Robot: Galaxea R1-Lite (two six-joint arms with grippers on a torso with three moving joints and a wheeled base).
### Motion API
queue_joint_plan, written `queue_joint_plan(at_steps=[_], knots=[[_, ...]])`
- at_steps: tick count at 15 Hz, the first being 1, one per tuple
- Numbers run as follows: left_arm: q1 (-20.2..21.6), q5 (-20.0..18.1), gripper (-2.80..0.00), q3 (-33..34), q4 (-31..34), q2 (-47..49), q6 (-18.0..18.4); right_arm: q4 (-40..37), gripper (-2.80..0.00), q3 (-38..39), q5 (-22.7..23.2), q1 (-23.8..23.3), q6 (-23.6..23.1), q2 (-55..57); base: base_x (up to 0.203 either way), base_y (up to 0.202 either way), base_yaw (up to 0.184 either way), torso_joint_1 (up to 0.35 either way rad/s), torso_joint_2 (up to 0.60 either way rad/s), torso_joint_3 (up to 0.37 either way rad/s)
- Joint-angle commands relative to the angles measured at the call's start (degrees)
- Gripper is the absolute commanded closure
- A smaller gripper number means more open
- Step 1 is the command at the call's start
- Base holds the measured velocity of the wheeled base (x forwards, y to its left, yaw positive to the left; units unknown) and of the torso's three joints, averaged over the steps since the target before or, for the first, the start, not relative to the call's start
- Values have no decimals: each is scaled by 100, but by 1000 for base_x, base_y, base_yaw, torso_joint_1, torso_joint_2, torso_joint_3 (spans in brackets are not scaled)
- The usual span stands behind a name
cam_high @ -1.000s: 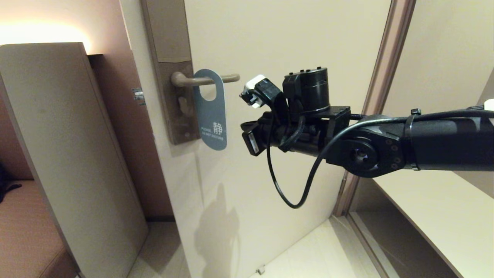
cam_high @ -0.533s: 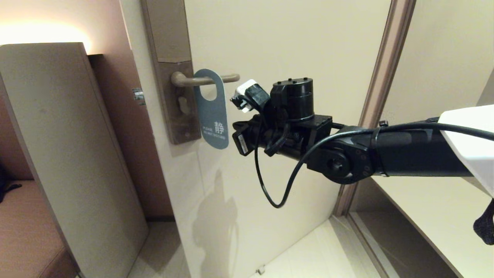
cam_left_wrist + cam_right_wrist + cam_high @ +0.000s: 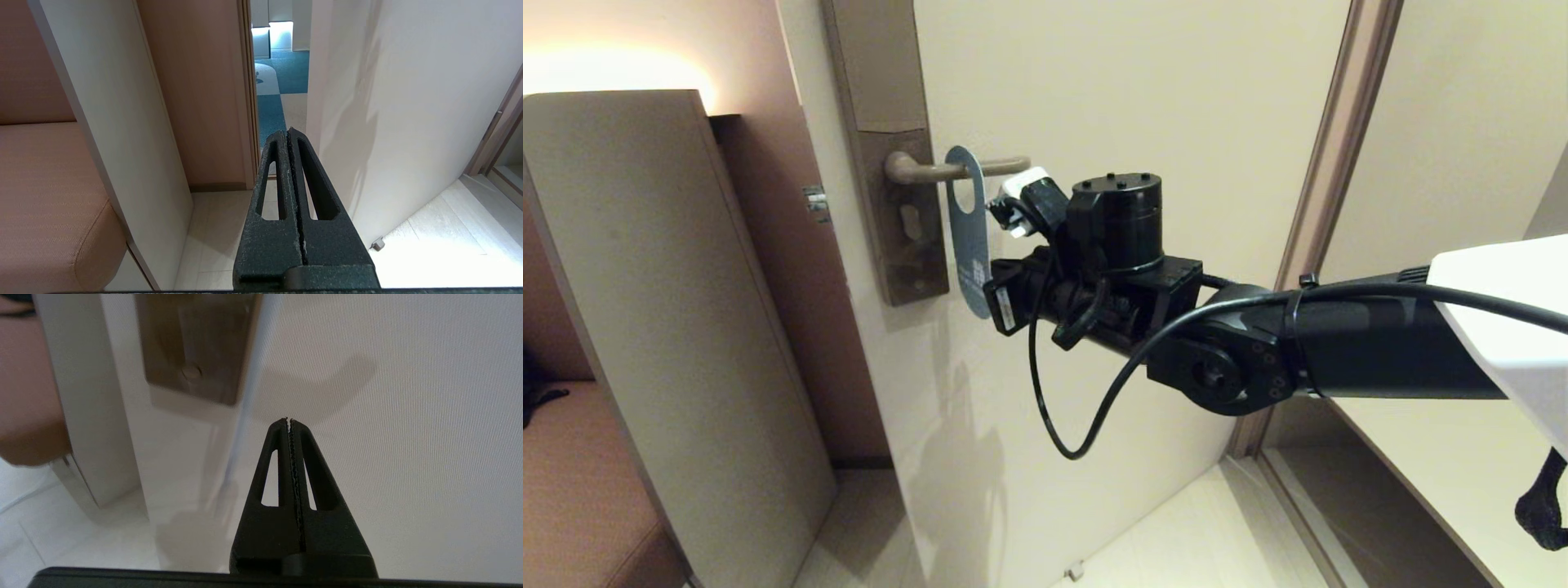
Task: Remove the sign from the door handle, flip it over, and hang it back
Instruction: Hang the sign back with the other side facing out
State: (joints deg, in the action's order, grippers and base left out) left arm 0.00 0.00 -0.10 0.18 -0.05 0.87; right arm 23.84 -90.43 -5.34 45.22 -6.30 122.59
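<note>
Blue sign hanging on the door handle, swung nearly edge-on.

The sign (image 3: 969,237) is a flat, rounded card with a tall oval hole near its top; the taupe-grey door handle (image 3: 956,168) passes through that hole. Its blue face shows only as a narrow sliver, the white lettering low on it too foreshortened to read. The card hangs roughly upright, its lower end just beside the bottom of the lock plate. The handle is a slim lever, lying level, and sticks out of a tall, narrow brownish-grey lock plate (image 3: 886,147).
</note>
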Motion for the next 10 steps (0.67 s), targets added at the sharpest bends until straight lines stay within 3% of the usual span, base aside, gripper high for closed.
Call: queue_joint_plan(at_steps=[1,7,10], knots=[[0,0,0,1,-1,5,1,33,0,-1,-2,103,-3,-80,0,0,0,0,0,0],[0,0,0,1,-1,5,1,64,0,-184,-3,491,13,-223,0,0,0,0,0,0],[0,0,0,1,-1,5,1,481,0,-503,-72,795,-1,115,0,0,0,0,0,0]])
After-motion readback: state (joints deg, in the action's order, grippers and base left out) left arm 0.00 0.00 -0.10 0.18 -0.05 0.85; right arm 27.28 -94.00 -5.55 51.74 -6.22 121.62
